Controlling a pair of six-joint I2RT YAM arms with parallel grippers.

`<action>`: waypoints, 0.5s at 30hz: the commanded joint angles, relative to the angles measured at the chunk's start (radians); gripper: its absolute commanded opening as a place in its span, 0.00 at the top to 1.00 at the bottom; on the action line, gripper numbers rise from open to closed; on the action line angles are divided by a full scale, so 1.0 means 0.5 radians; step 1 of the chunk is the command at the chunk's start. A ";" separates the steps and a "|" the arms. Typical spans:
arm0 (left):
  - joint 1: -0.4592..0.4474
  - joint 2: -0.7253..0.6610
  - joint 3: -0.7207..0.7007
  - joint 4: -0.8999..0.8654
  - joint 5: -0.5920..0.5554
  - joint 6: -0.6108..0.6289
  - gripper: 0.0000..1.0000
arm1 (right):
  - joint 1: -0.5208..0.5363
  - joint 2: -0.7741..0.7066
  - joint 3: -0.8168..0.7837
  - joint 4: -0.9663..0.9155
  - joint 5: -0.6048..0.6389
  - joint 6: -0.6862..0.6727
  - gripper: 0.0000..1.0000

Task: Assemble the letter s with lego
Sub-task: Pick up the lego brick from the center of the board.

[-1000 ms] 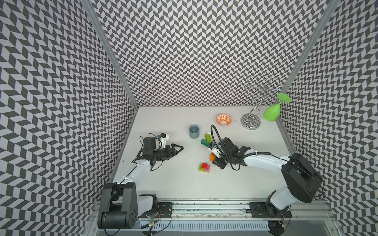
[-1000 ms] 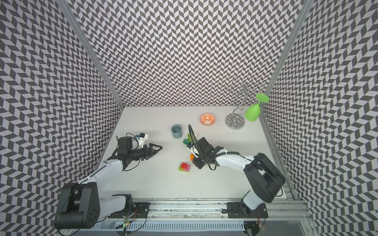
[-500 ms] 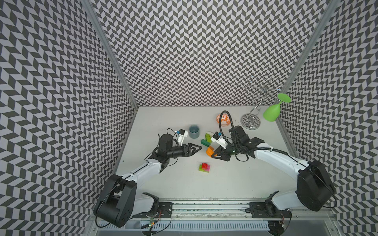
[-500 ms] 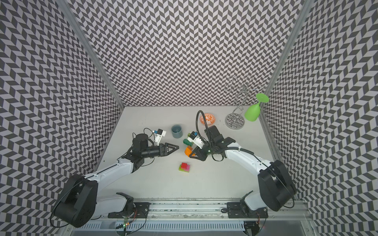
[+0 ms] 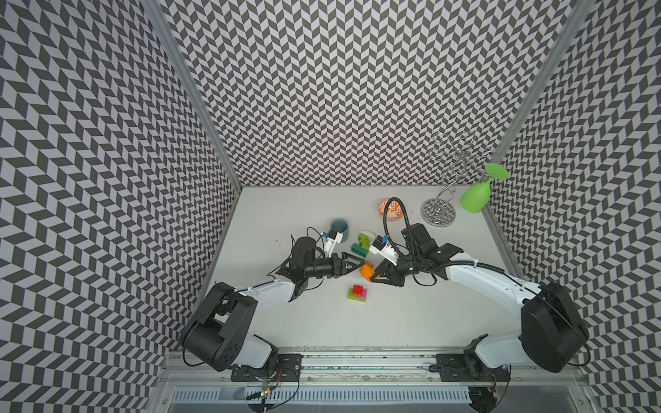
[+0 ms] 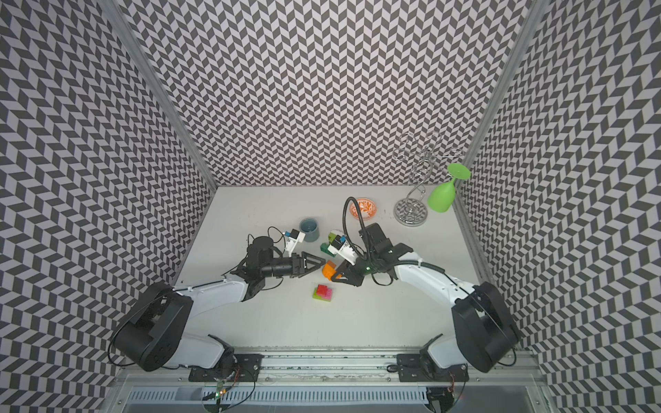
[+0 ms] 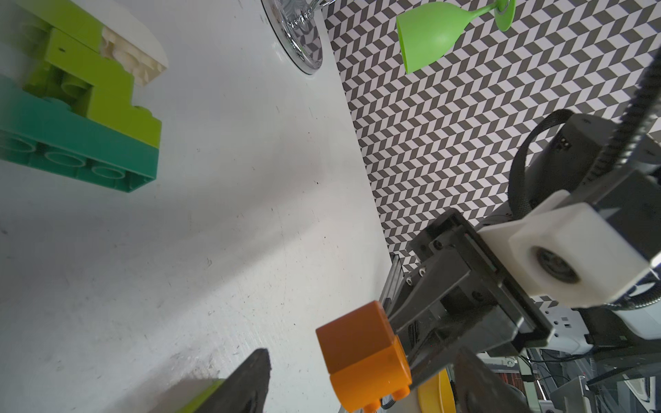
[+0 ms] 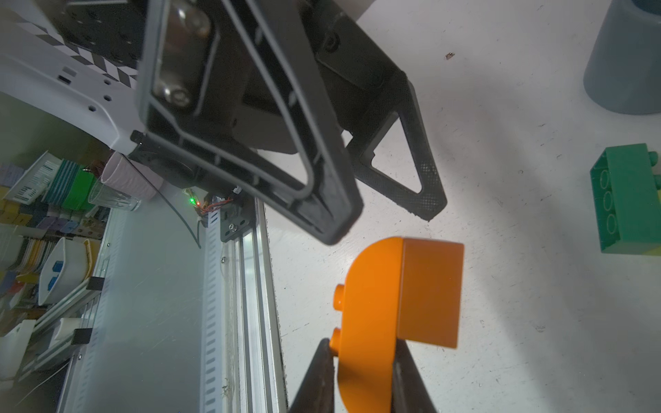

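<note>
Orange lego pair [image 5: 367, 270] clamped tight in right gripper [image 8: 361, 345].
Nearest, red-pink-lime stack [image 5: 357, 294] lying on table [image 5: 322, 321]; then left gripper [image 5: 357, 265], jaws wide apart, just beside the orange pair; behind, green cluster [image 5: 358, 249] and cup [image 5: 339, 229].

White table [image 5: 314, 321] bears lego [image 5: 357, 294], cup [image 5: 339, 229], dish [image 5: 393, 209]

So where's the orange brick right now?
In both top views, mid-table, the orange brick is clamped in the right gripper, facing the open left gripper, just beyond the red-and-pink stack.
</note>
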 commanded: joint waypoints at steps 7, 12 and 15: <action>-0.075 0.115 0.041 0.102 0.034 -0.018 0.24 | 0.020 -0.058 -0.027 0.090 0.070 -0.112 0.96; -0.082 0.120 0.038 0.112 0.034 -0.030 0.26 | 0.050 -0.043 -0.030 0.084 0.133 -0.145 0.95; -0.094 0.130 0.060 0.089 0.031 -0.021 0.28 | 0.081 -0.031 -0.032 0.086 0.167 -0.160 0.95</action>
